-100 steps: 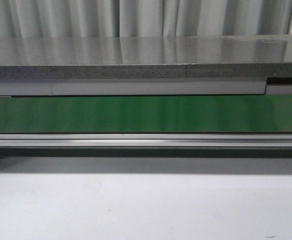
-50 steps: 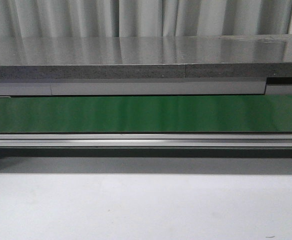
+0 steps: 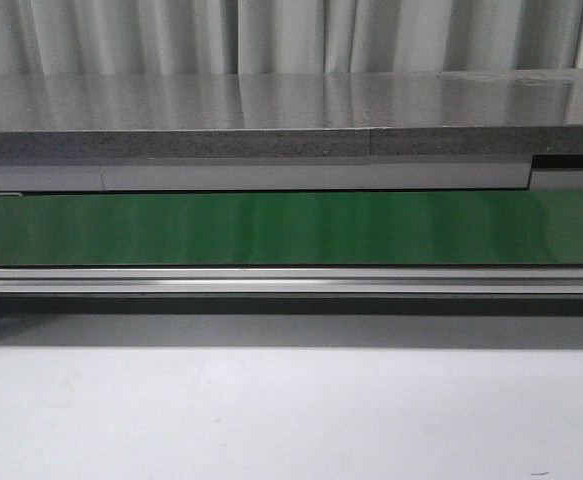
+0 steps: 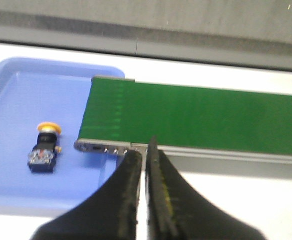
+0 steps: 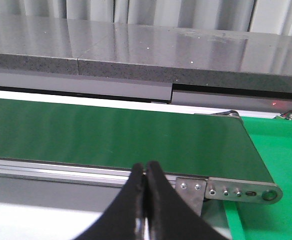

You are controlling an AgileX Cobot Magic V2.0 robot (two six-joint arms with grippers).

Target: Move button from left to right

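the button [image 4: 45,146] lies on its side in a blue tray [image 4: 15,195] at the left end of a green belt [image 4: 196,116], near the belt's end but not touching it. the left gripper [image 4: 146,157] hangs over the belt's near rail, jaws pressed together and empty. at the belt's right end, the right gripper [image 5: 146,172] is likewise closed on nothing, beside a green mat [image 5: 281,150].

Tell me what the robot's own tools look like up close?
Only the tips show. The left tool has two black, matte fingers tapering to narrow points, one with a faint yellowish streak. The right tool looks the same: two black, curved, pointed fingers. No cables, labels or sleeves are visible, and the arms themselves are out of view.
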